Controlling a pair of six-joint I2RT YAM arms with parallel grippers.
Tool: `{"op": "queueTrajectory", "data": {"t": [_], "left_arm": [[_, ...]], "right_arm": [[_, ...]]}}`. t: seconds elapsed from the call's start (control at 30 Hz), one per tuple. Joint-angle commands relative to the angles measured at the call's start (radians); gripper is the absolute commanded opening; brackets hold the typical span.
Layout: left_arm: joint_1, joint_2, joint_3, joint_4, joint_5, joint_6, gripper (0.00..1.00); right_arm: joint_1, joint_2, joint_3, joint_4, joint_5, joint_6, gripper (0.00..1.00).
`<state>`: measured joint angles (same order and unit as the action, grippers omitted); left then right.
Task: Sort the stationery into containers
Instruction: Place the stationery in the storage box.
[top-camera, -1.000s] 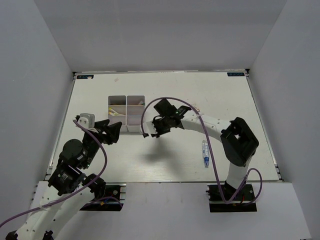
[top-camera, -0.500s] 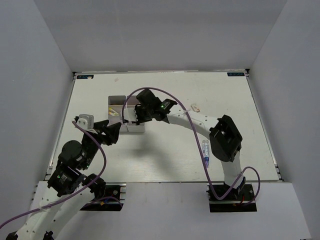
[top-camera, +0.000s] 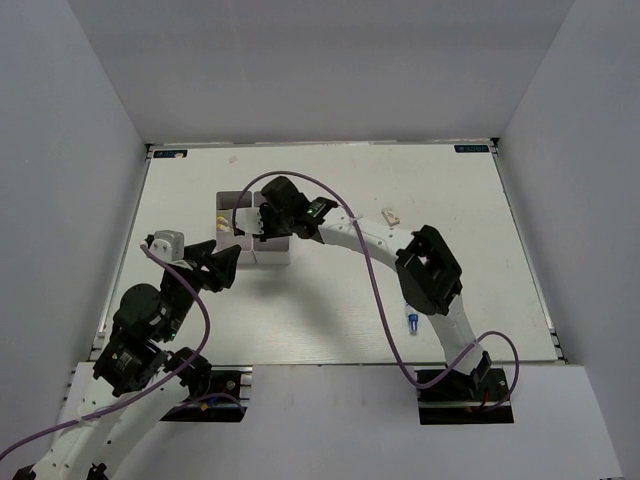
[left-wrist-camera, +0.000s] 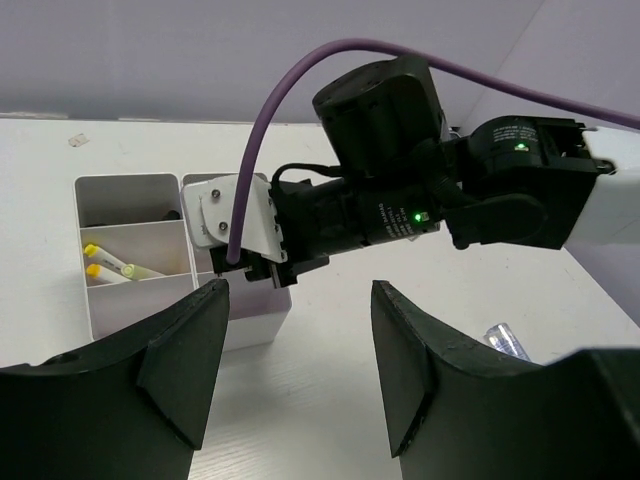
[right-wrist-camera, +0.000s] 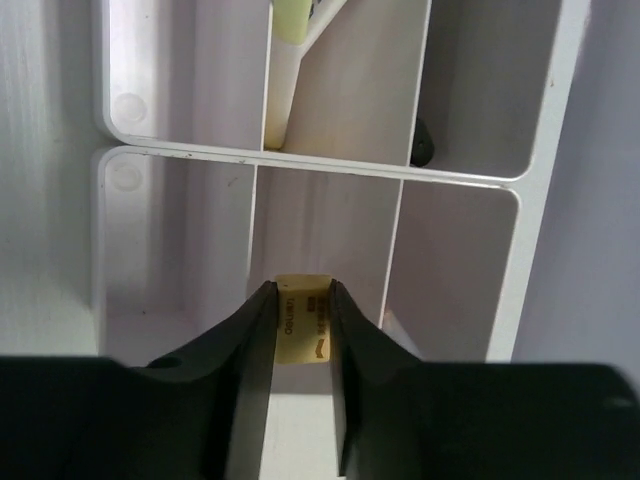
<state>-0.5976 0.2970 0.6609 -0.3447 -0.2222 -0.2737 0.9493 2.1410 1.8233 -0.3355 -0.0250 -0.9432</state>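
Note:
The white organizer box (top-camera: 272, 256) stands at the table's centre-left; it also shows in the left wrist view (left-wrist-camera: 130, 215) and the right wrist view (right-wrist-camera: 330, 172). My right gripper (top-camera: 262, 226) hangs over the box, shut on a beige eraser block (right-wrist-camera: 303, 318) held above one compartment. Yellow-capped pens (left-wrist-camera: 110, 268) lie in another compartment. My left gripper (top-camera: 216, 266) is open and empty, high over the table just left of and in front of the box. A second eraser (top-camera: 390, 214) lies on the table to the right. The clear blue-tipped tube (top-camera: 411, 322) is partly hidden by the right arm.
The right arm (top-camera: 430, 270) arches across the table's middle with its purple cable looping over the box. A dark item (right-wrist-camera: 425, 145) sits in a far compartment. Grey walls enclose the table on three sides.
My right gripper has swung left from the table's middle to over the box, still holding the eraser. The right arm's elbow now covers the upper part of the tube. The left arm has barely moved.

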Motion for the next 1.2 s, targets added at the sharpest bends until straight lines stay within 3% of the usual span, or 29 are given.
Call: {"op": "queueTrajectory", "data": {"t": [0.0, 0.1, 0.2, 0.4, 0.6, 0.7, 0.83, 0.87, 0.9, 0.97, 1.03, 1.07, 1.1, 1.17], "left_arm": [[0.004, -0.006, -0.006, -0.005, 0.012, 0.007, 0.69], [0.004, -0.006, -0.006, -0.005, 0.012, 0.016, 0.69], [0.004, -0.006, -0.006, -0.005, 0.012, 0.016, 0.69], [0.004, -0.015, -0.015, 0.006, 0.035, 0.016, 0.69], [0.004, -0.058, -0.035, 0.058, 0.119, 0.06, 0.69], [0.004, -0.088, -0.056, 0.097, 0.168, 0.07, 0.61], [0.004, -0.072, -0.066, 0.111, 0.214, 0.08, 0.42], [0.004, -0.058, -0.066, 0.121, 0.224, 0.091, 0.32], [0.004, -0.042, -0.066, 0.121, 0.245, 0.091, 0.28], [0.004, 0.019, -0.057, 0.13, 0.264, 0.091, 0.2], [0.004, 0.095, -0.043, 0.13, 0.274, 0.091, 0.2], [0.004, 0.125, -0.031, 0.13, 0.285, 0.082, 0.26], [0.004, 0.154, -0.018, 0.13, 0.297, 0.082, 0.36], [0.004, 0.249, -0.005, 0.121, 0.336, 0.07, 0.66]], "right_arm": [[0.003, -0.006, 0.042, 0.039, 0.02, 0.023, 0.32], [0.005, -0.018, 0.018, 0.059, 0.051, 0.026, 0.48], [0.005, -0.041, -0.004, 0.07, 0.056, 0.032, 0.55], [0.008, -0.104, -0.019, 0.058, 0.042, 0.067, 0.56], [-0.009, -0.231, -0.088, 0.067, 0.036, 0.11, 0.42], [-0.023, -0.32, -0.171, 0.085, 0.039, 0.129, 0.36], [-0.07, -0.458, -0.298, 0.145, 0.075, 0.17, 0.22], [-0.079, -0.48, -0.326, 0.162, 0.091, 0.182, 0.16], [-0.092, -0.503, -0.381, 0.179, 0.112, 0.229, 0.04], [-0.147, -0.578, -0.471, 0.243, 0.161, 0.291, 0.0], [-0.254, -0.636, -0.511, 0.251, 0.148, 0.34, 0.0], [-0.318, -0.642, -0.515, 0.23, 0.131, 0.395, 0.0], [-0.349, -0.644, -0.513, 0.218, 0.088, 0.414, 0.0], [-0.456, -0.606, -0.486, 0.132, 0.036, 0.461, 0.22]]}}
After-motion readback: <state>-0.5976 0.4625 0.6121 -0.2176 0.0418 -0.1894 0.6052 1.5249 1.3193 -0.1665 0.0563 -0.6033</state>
